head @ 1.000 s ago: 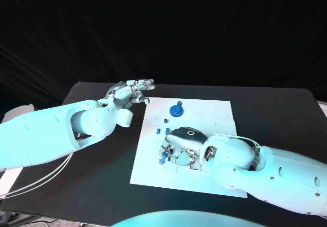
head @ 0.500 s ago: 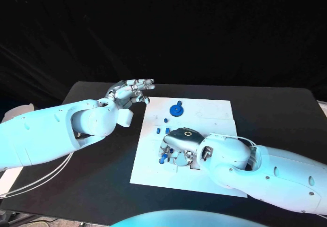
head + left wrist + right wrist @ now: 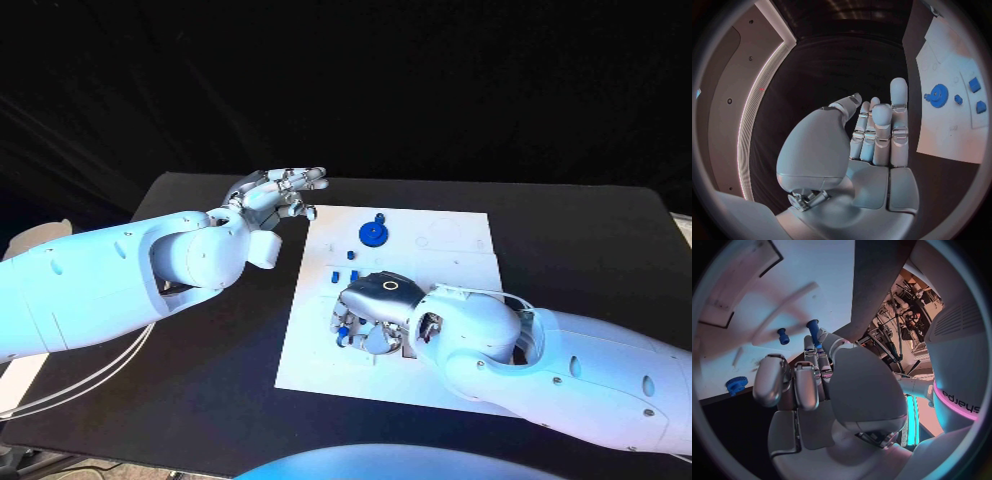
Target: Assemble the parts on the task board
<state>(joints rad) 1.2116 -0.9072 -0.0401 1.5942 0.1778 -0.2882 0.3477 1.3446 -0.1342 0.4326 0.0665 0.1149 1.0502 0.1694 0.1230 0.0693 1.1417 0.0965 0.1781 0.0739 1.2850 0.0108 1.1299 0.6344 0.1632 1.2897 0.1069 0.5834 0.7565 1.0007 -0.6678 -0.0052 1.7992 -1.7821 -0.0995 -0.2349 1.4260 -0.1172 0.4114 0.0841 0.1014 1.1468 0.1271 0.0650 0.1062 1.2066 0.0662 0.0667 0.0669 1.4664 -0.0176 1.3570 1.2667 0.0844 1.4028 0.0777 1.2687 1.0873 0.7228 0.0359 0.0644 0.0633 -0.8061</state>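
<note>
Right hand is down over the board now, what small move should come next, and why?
Probably open the right hand to let go of the small blue peg at its fingertips: the peg stands on the white task board right beside them. I cannot tell if it is still held. The left hand hovers open off the board.

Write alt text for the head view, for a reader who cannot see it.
The right hand reaches down over small blue parts near the middle of the white task board on a black table. The left hand hovers open off the board's far left corner, near a blue gear.

Right hand (image 3: 378,298) crowding task board (image 3: 447,240) middle, far strip open beyond gear (image 3: 372,233)
</note>
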